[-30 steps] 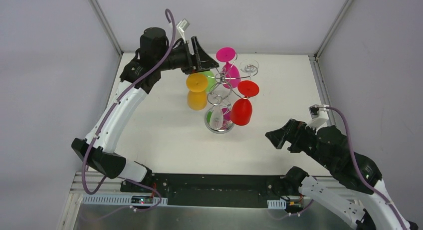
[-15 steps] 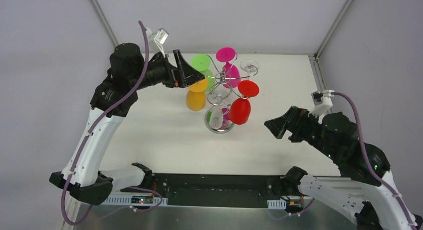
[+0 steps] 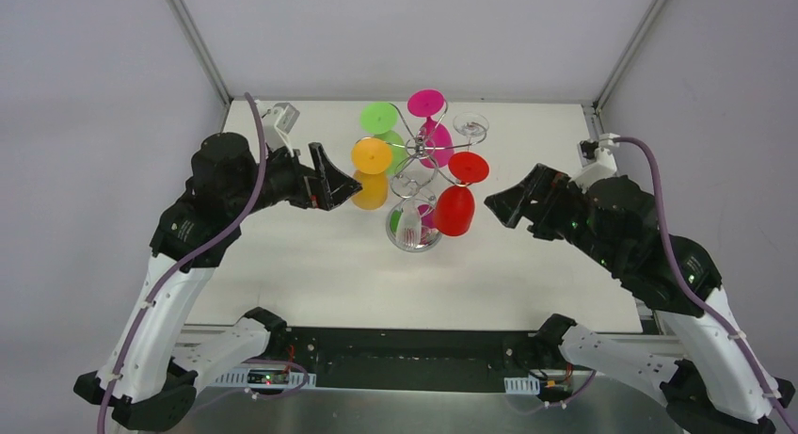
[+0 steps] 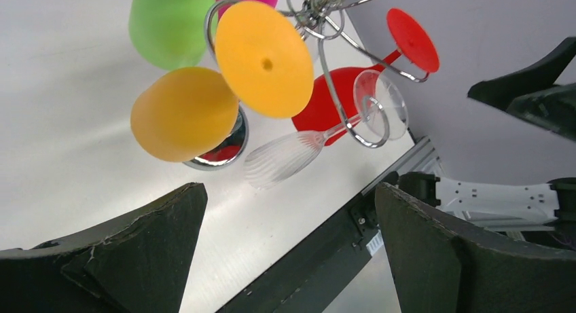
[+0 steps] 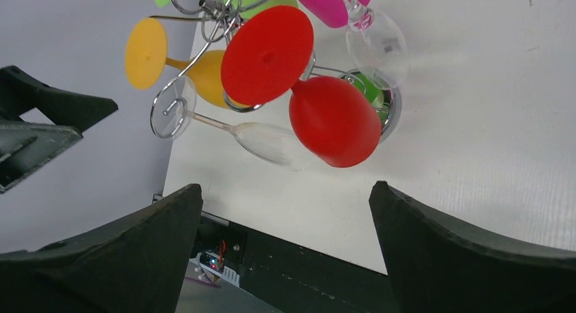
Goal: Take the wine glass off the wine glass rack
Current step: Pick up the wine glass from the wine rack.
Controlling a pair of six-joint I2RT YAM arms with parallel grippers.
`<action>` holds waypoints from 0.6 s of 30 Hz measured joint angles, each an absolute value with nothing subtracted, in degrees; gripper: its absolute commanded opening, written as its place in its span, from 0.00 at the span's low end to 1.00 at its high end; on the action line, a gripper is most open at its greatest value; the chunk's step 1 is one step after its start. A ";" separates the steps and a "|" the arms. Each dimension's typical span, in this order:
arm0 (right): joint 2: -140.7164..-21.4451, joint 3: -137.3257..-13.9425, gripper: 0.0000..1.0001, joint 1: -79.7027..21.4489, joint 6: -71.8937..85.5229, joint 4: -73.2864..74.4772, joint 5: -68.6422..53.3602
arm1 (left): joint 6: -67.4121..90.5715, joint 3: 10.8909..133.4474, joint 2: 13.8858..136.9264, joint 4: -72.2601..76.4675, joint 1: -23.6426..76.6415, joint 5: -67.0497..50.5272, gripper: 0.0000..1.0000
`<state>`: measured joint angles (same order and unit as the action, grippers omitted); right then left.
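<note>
Wine glass rack [image 3: 418, 152], chrome, between both jaws, every glass hung: left jaws, withdrawn from its far side, now spread wide, empty, facing orange wine glass [image 4: 265, 58]; right jaws, wide, empty, advanced toward red wine glass [image 5: 333, 119]; removal unstarted, grasp pending.

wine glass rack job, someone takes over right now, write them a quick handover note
left gripper: open, empty, beside the orange glass, not touching it.
right gripper: open, empty, facing the red glass, apart from it.
wine glass rack: upright on the table. It carries the orange and red ones plus a green glass, a magenta glass and two clear glasses, all hanging foot-up.
Done: no glass is off the rack yet.
Left: close on one glass, slide it out of its wire arm, then probably set it on the table.
</note>
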<state>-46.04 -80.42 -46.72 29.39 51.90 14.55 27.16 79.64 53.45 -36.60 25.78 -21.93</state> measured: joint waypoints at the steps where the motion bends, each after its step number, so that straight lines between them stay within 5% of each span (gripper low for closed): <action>1: -46.89 -81.19 0.95 -46.54 29.39 51.66 14.63 | 26.70 78.65 52.51 -36.69 25.76 -21.52 0.99; 8: -53.01 -85.30 0.87 -36.12 31.07 49.08 8.60 | 24.53 71.83 47.29 -36.86 25.78 -19.18 0.99; 18: -57.41 -79.92 0.75 -12.01 39.55 41.78 -18.76 | 23.42 64.34 41.95 -37.10 25.78 -19.00 0.99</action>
